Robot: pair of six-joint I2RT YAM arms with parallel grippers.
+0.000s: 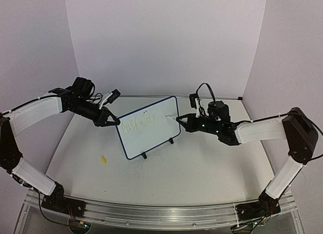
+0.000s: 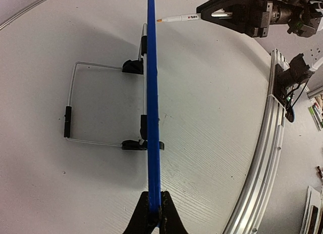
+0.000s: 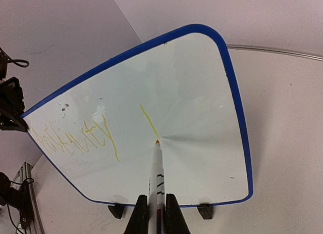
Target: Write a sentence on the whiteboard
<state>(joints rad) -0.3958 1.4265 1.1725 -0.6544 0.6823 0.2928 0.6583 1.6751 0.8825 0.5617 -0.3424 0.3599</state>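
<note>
I see the whiteboard (image 1: 151, 138) standing upright on its 2 feet on the tabletop (image 1: 202, 163), between both arms. My left gripper (image 1: 113, 122) is clamped tight on the board's left edge. My right gripper (image 1: 180, 120) is closed around a marker (image 3: 158, 178), whose tip meets the board's face right of the sentence (image 3: 81, 135), at the lower end of 1 yellow stroke (image 3: 148, 120).

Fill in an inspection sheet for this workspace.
Surface: white table, metal rail along its near edge.
Job's things: whiteboard upright on its feet; sentence, one yellow line plus a separate stroke; marker tip at that stroke's end.
Clutter: yellow cap lying on the table.
Grippers: left gripper fingers shut on the whiteboard's edge; right gripper fingers shut on the marker.
Cables: black cable looping over the right wrist.
Surroundings: white backdrop walls.
</note>
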